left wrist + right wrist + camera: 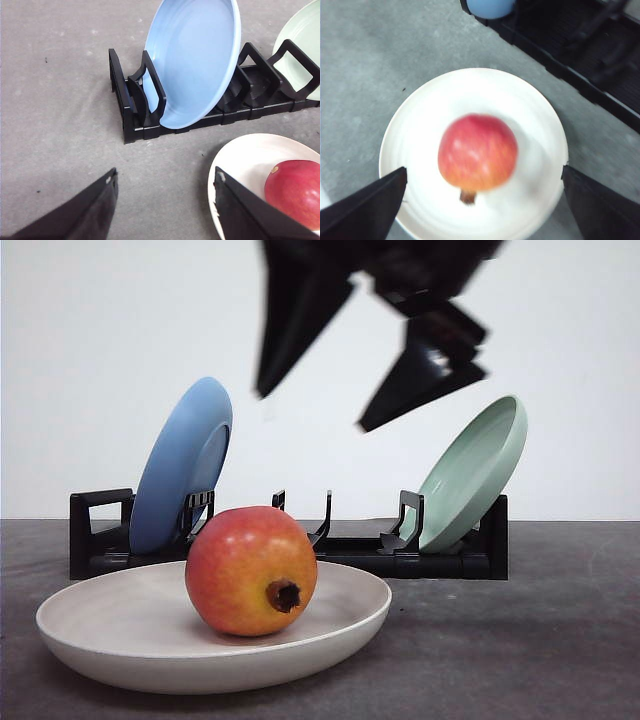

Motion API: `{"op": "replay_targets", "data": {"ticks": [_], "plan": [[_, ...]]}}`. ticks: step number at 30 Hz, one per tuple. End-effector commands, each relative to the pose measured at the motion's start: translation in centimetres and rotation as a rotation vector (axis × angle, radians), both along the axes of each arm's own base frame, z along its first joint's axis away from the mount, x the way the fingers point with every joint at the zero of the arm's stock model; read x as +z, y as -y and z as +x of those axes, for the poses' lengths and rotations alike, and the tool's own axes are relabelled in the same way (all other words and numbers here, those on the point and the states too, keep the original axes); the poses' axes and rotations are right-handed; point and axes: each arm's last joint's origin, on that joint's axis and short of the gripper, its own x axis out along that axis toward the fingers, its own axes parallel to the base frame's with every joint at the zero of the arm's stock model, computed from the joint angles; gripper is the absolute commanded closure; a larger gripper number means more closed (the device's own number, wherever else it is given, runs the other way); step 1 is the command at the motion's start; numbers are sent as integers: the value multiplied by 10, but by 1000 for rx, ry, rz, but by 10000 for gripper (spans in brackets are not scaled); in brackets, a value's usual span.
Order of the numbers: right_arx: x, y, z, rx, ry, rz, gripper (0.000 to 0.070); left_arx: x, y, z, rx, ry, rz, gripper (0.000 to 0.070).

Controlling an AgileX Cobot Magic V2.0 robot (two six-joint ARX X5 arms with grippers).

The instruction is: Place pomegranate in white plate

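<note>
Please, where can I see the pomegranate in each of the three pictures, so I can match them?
Front view: the pomegranate sits in the white plate, low and left of centre.
Left wrist view: cut by the lower right corner, behind a gripper finger.
Right wrist view: near the middle, blurred.
Shared landmark: the white plate beneath it.

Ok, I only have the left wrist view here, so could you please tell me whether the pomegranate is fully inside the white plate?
Observer: Yes, the pomegranate rests near the middle of the white plate, well inside its rim.
Operator: Thank you. Is the right pincer holding it?
Observer: No, the right pincer is open, its fingers apart from the fruit on either side.
Operator: And which way does the crown point?
Observer: In the front view the dark crown stub faces the camera, turned slightly to the right.
</note>
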Motion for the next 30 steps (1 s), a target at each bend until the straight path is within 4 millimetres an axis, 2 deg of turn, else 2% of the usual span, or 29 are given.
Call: {"op": "replay_targets", "data": {"ticks": [1, 8, 15, 20, 25, 26, 27, 28, 29, 30], "plan": [[-2, 9, -4, -6, 7, 9, 86, 2, 1, 1, -4, 14, 4, 345], [-16, 69, -19, -177, 21, 49, 86, 2, 0, 1, -4, 13, 4, 345], [-18, 117, -31, -363, 69, 73, 87, 2, 0, 1, -2, 12, 0, 345], [-10, 137, -30, -474, 135, 100, 87, 2, 0, 1, -1, 11, -2, 345], [-9, 141, -28, -499, 149, 95, 86, 2, 1, 1, -1, 11, -2, 345], [-9, 141, -28, -499, 148, 94, 124, 2, 0, 1, -1, 10, -1, 350], [-10, 141, -28, -499, 147, 93, 208, 2, 0, 1, -1, 10, -1, 374], [-10, 141, -28, -498, 146, 92, 408, 2, 0, 1, -2, 11, -1, 450], [-10, 141, -28, -493, 150, 87, 585, 2, 0, 1, -1, 10, -2, 596], [-10, 141, -28, -488, 155, 82, 694, 2, 0, 1, 0, 10, -3, 700]]}}
